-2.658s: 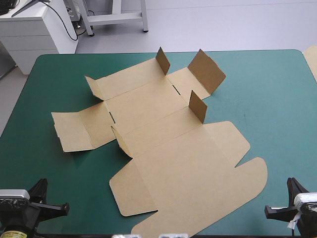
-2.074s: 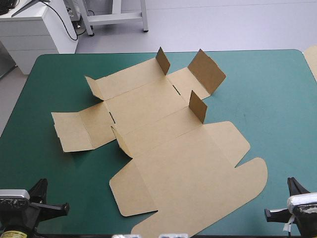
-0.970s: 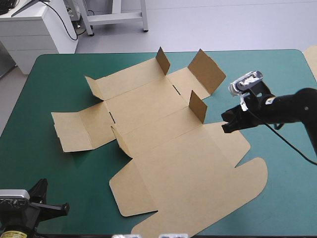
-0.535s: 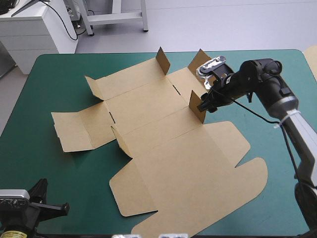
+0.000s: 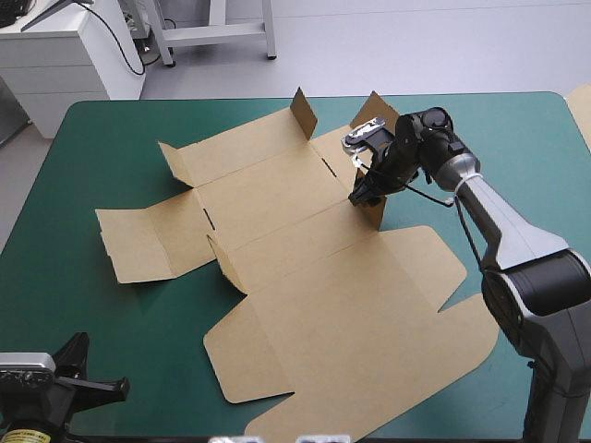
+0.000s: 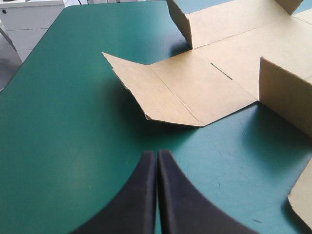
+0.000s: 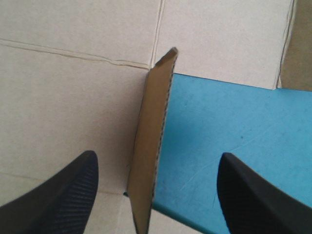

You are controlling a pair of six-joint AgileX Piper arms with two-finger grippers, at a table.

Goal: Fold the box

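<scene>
Brown cut board, the box [image 5: 314, 295] lay spread across the middle of the teal-green covered counter [image 5: 102, 138], mostly flat, with several small flaps standing upright. The right end effector [image 5: 362, 192] hung over the upright flap [image 7: 152, 136] on the board's right side, its black fingers [image 7: 68, 195] spread wide with the flap between them, touching neither. The left end effector [image 6: 157, 155] sat at the counter's near left corner, fingers pressed together over bare cover, the board's slightly raised left flap [image 6: 161, 92] ahead of it.
</scene>
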